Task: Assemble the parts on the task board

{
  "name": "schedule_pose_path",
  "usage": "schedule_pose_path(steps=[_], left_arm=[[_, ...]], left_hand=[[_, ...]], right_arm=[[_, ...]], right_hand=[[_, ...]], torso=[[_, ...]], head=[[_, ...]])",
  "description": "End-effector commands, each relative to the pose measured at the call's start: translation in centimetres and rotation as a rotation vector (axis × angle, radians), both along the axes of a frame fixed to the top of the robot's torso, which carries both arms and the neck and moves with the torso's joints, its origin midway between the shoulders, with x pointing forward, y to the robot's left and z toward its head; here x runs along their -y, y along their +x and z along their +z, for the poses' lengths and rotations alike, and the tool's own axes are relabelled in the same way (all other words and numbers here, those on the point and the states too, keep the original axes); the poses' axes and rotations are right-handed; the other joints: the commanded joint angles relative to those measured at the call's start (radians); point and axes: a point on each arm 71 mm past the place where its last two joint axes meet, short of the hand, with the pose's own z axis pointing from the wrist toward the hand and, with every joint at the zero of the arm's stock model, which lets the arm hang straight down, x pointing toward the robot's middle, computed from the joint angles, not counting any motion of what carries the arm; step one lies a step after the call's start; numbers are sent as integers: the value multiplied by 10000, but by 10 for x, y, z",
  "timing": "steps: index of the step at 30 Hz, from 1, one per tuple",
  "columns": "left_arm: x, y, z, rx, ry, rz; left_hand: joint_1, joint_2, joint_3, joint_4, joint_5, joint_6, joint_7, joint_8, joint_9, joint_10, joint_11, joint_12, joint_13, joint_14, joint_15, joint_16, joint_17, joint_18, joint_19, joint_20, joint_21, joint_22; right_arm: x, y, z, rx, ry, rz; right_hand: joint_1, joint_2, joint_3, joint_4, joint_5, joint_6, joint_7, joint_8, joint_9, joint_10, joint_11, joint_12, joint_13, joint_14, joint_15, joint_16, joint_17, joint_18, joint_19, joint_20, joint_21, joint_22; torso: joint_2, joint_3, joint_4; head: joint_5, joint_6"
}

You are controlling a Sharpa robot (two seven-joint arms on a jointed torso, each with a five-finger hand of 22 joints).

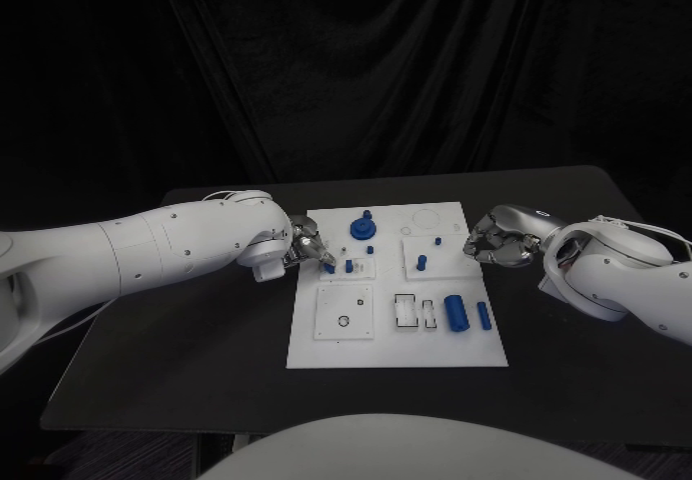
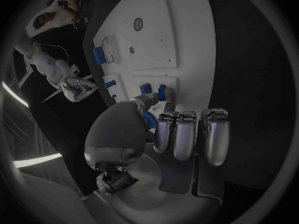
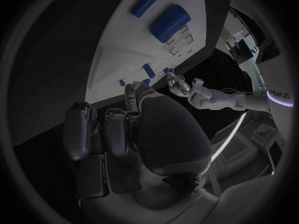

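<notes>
Nearest the robot, the front row of the task board (image 1: 397, 350) holds a thick blue cylinder (image 1: 454, 312) and a thinner blue rod (image 1: 485, 316) lying on their sides beside two white rectangular slots (image 1: 407, 310), with a square plate bearing a small ring (image 1: 343, 321) to their left; none of these is being touched. Farther back, the left hand (image 1: 304, 246) sits at the board's left edge, its fingers curled close by two short blue pegs (image 2: 152, 90); whether it pinches one cannot be told. To do this step well, it should probably keep the peg upright over its hole and press straight down, not sideways. The right hand (image 1: 500, 240) hovers at the right edge, fingers curled in and apparently empty. Farthest back stands a blue knobbed part (image 1: 362, 226).
</notes>
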Motion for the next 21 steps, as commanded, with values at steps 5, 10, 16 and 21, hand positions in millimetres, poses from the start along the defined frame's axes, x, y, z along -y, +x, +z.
schedule_pose_path(steps=[5, 10, 16, 21], left_arm=[[0, -4, -6, -192, 91, -1], [-1, -5, -6, -194, 64, -12], [1, -8, -5, -119, -70, -76], [4, -9, -4, 12, -219, -122]], left_hand=[[38, 147, 18, 17, -42, -69, 4, -52, 10, 1056, -27, 36, 2633, 1040, -6, -43, 2634, 99, -26, -16, 9, 2190], [117, 111, 88, -76, 292, -73, 7, -55, 46, 1056, -31, 36, 2633, 1040, -12, -43, 2634, 97, -19, -24, 8, 2192], [141, 37, 129, -157, 614, 23, -16, 21, 122, 1056, -47, 36, 2633, 1040, -22, -43, 2634, 84, 106, -35, -11, 2228], [136, 23, 136, -165, 667, 32, -21, 36, 141, 1056, -52, 36, 2633, 1040, -26, -43, 2634, 81, 132, -39, -15, 2236]], right_arm=[[1, 0, -2, -125, -95, -82], [2, 0, -2, -134, -108, -110], [3, 0, -2, -141, -121, -134], [3, 0, -2, -144, -114, -122]], right_hand=[[-47, 36, 76, 0, 31, -37, 9, -38, 9, 220, -88, -49, 1329, 720, -78, -36, 1009, 126, 135, -71, -53, 1901], [-47, 36, 76, 0, 31, -37, 9, -38, 9, 220, -88, -49, 1329, 720, -78, -36, 1009, 126, 135, -71, -53, 1901], [-52, 39, 84, -1, 37, -47, 12, -44, 12, 210, -86, -59, 1312, 717, -77, -46, 992, 130, 128, -71, -73, 1895], [-52, 39, 84, -1, 37, -47, 12, -44, 12, 210, -86, -59, 1312, 717, -77, -46, 992, 130, 128, -71, -73, 1895]], torso=[[0, -6, -10], [-4, -6, -3], [-3, -1, 9], [-2, -7, 4]], head=[[-6, 2], [-21, 2], [-3, 2], [-10, 2]])
